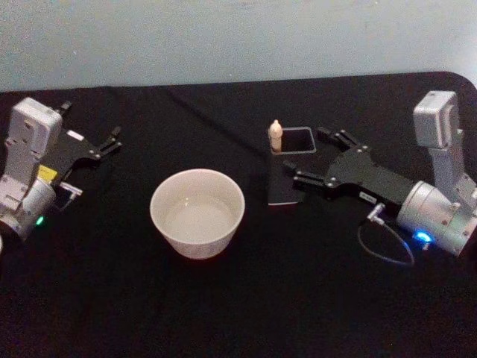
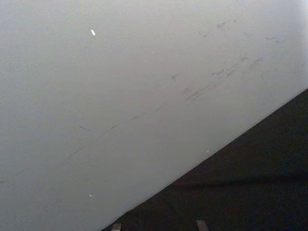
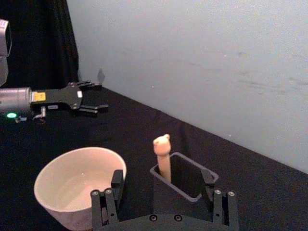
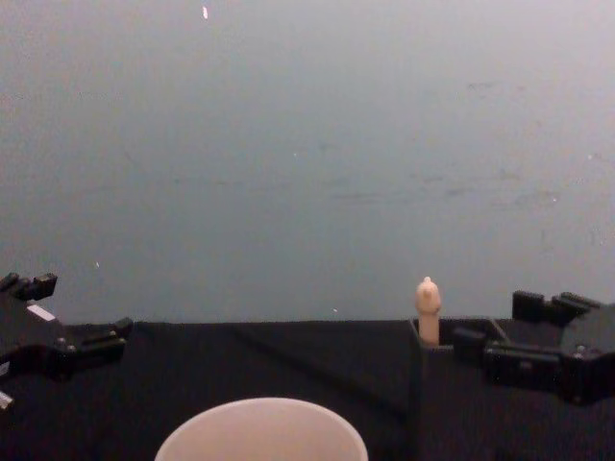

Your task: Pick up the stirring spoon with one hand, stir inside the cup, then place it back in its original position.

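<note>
A black cloth-covered surface (image 1: 223, 313) stands before a pale grey-blue wall (image 1: 223, 37). Near its middle sits a wide, round, cream-white cup (image 1: 197, 212). Beyond the cup, right of centre and nearer the far edge, stands a dark grey square-mouthed holder (image 1: 289, 171). A small stirring spoon (image 1: 275, 136) stands inside it, its cream-beige handle and rounded knob rising above the rim.

The right end effector (image 1: 311, 155) hovers just beside the holder, on the side facing the right edge, fingers spread wide and holding nothing. The left end effector (image 1: 108, 143) rests near the left edge, well apart from the cup, likewise spread open and empty.

The spoon is in its place, ungrasped. Grasping, stirring and returning all seem to lie ahead, with the right arm poised to begin.
</note>
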Available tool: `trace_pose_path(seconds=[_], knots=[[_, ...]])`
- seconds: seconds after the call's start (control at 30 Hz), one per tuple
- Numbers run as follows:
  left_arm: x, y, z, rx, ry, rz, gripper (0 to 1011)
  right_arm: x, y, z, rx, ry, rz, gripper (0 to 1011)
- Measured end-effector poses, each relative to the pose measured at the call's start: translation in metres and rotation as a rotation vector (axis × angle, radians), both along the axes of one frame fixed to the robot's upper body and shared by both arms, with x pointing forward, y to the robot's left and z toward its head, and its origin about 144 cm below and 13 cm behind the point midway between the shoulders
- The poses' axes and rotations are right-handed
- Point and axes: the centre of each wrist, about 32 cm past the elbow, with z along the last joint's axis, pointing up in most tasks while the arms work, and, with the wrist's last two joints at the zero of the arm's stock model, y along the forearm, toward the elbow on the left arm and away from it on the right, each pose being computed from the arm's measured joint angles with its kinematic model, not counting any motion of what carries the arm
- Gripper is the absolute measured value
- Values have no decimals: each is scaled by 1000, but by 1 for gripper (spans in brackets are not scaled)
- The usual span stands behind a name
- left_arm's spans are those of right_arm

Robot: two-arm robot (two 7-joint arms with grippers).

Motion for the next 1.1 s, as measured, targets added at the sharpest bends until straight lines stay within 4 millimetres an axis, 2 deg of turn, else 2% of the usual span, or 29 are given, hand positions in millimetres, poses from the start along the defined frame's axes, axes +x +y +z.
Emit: trace_pose_path(seconds=[0.3, 0.8, 1.1], knots=[[0, 0, 0, 0, 0, 0, 1001, 8, 11, -4, -22, -10, 17, 1002], [0, 0, 0, 0, 0, 0, 1001, 36, 34, -10, -33, -38, 9, 1002], [0, 0, 0, 0, 0, 0, 1001, 47, 41, -11, -37, -43, 0, 1002]])
